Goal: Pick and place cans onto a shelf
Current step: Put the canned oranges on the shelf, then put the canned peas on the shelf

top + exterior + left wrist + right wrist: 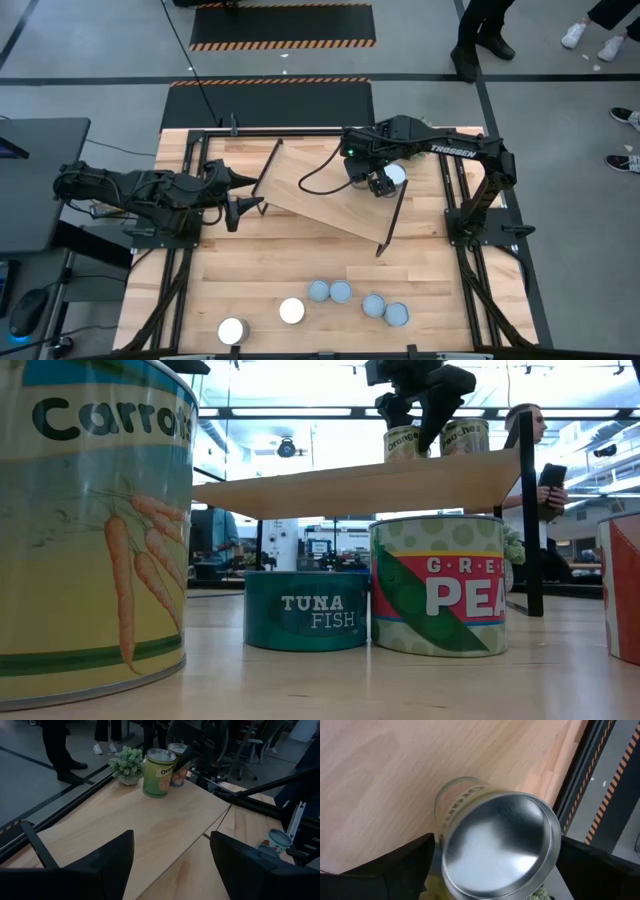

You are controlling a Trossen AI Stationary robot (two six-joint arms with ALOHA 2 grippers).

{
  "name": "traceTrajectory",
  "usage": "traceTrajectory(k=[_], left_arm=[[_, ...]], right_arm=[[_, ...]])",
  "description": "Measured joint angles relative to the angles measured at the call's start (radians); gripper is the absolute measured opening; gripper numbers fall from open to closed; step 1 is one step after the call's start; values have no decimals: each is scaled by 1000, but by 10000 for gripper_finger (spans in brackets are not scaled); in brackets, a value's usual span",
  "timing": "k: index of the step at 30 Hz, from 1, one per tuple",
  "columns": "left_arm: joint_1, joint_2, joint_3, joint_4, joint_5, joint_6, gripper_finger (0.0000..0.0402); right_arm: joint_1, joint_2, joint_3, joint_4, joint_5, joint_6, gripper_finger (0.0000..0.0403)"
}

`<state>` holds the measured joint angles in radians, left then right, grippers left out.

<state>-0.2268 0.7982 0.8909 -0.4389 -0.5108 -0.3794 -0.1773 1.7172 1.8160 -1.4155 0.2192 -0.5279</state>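
A: Where is the right gripper [385, 181] just now?

B: Over the far right part of the shelf [320, 190], fingers spread wide on either side of a silver-topped can [500, 845]. From the right wrist view the can sits between the two fingers, its lid facing the camera; I cannot tell whether the pads touch its side.

A: Is that can standing on the shelf?

B: Yes. The low view shows two cans upright on the board under that gripper: an orange-labelled can [402, 442] and a second can [465, 436] just beside it, touching or nearly so. The left wrist view shows the same pair, with a small plant [127, 765] next to them.

A: And the left gripper [238, 197]?

B: At the shelf's left edge, jaws apart, holding nothing. The shelf board stretches away ahead of its fingers.

A: The rest of the cans?

B: Well away from both grippers, on the table [250, 270] at the near edge: four blue-grey tops in a loose row [358, 300] and two white tops [262, 321] to their left.
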Motion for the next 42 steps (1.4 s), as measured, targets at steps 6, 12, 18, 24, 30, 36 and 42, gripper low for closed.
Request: traceTrajectory(k=[6, 12, 18, 24, 30, 36, 42], left_arm=[[0, 0, 0, 0, 19, 0, 267], [0, 0, 0, 0, 37, 0, 267], [0, 7, 0, 0, 111, -1, 267], [-36, 65, 0, 17, 265, -6, 267], [-118, 169, 0, 43, 291, -51, 271], [-183, 258, 0, 69, 433, -197, 295], [-305, 322, 51, -13, 529, -292, 302]], right_arm=[[6, 0, 47, 0, 1, 53, 400], [28, 0, 156, -6, 24, 89, 400], [85, -1, 241, -63, 56, 189, 400], [199, -18, 249, -79, 54, 348, 400], [323, -36, 249, 1, 94, 448, 395], [377, -37, 229, 125, 72, 567, 385], [429, -36, 185, 162, 125, 590, 375]])
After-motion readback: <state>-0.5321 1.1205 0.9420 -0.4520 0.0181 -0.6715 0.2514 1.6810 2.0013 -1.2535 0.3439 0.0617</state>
